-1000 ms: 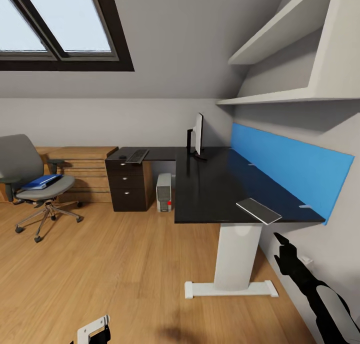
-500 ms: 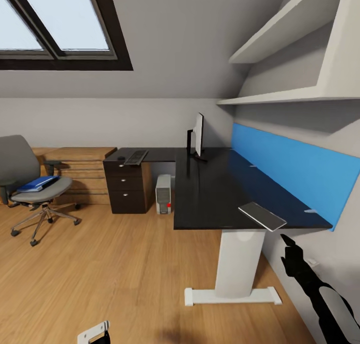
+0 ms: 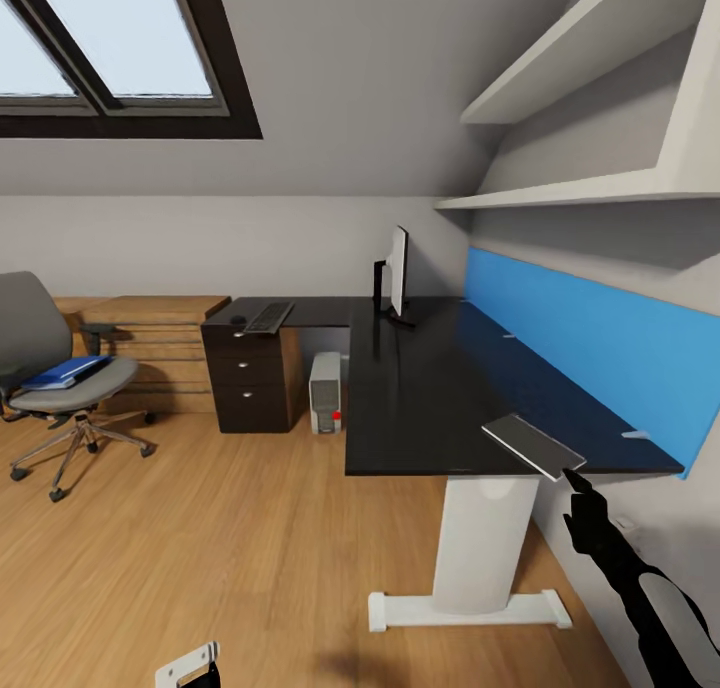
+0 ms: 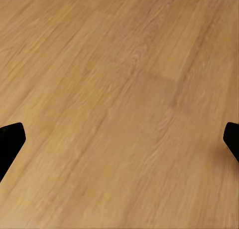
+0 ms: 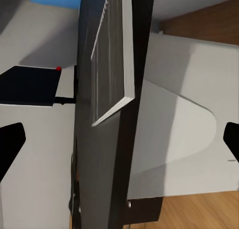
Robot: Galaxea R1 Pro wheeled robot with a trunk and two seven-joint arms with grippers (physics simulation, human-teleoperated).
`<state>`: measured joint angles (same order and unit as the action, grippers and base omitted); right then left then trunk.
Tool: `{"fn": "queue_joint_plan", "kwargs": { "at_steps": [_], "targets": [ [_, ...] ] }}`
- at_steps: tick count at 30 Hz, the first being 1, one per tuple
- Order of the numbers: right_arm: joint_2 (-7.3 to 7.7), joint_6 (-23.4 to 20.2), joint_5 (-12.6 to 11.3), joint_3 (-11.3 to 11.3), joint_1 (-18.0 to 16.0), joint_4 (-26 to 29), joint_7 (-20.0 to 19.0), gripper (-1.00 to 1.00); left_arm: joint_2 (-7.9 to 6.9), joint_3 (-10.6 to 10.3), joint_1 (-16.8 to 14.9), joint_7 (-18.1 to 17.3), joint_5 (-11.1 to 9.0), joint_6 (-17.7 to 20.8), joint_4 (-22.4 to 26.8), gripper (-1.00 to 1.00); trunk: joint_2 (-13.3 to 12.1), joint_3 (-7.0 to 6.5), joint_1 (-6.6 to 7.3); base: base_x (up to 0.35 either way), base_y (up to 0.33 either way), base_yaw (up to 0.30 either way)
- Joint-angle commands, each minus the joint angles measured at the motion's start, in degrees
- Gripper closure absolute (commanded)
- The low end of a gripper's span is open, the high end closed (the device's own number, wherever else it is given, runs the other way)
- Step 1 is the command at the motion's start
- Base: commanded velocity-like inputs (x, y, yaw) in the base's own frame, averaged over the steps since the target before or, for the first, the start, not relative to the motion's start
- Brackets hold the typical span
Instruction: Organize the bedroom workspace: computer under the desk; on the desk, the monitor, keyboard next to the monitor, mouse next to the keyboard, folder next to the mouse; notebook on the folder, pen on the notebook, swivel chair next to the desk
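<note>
Robot beside the desk, most items not yet in place

The desk [image 3: 430, 388] carries the monitor [image 3: 398, 268] at its corner, the keyboard [image 3: 270, 316] well apart over the drawers, and the notebook [image 3: 533, 445] overhanging the near edge. The swivel chair [image 3: 50, 368] holds the folder [image 3: 62, 371] far off; the computer [image 3: 326, 393] sits underneath. Both pairs of jaws are released and empty. Risk: the right gripper [image 3: 580, 490], just below the notebook, could knock it off.
</note>
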<state>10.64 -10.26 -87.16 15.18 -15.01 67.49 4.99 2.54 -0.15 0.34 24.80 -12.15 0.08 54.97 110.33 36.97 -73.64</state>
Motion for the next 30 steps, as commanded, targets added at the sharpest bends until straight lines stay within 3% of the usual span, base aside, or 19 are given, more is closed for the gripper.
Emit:
{"fn": "queue_joint_plan", "kwargs": {
  "at_steps": [1,17,30],
  "targets": [
    [-0.01,-0.25,-0.45,0.08,-0.02,0.09,0.37,-1.0,0.01,-0.02,0.01,0.15,-0.41,0.01,0.08,-1.0,0.02,0.05,-0.02,0.157,0.0,0.0],
    [-0.15,-0.15,-0.31,-0.17,-0.09,-1.98,0.3,-1.0,0.01,-0.02,0.01,0.24,-0.41,0.02,0.05,-1.0,0.02,0.05,-0.02,0.114,-0.069,0.0],
    [-0.04,-0.09,-0.29,-0.16,-0.11,-3.18,0.28,-1.0,0.01,-0.03,0.01,0.25,-0.44,0.01,0.05,-1.0,0.02,0.05,-0.02,0.019,-0.014,0.0]
  ]
}}
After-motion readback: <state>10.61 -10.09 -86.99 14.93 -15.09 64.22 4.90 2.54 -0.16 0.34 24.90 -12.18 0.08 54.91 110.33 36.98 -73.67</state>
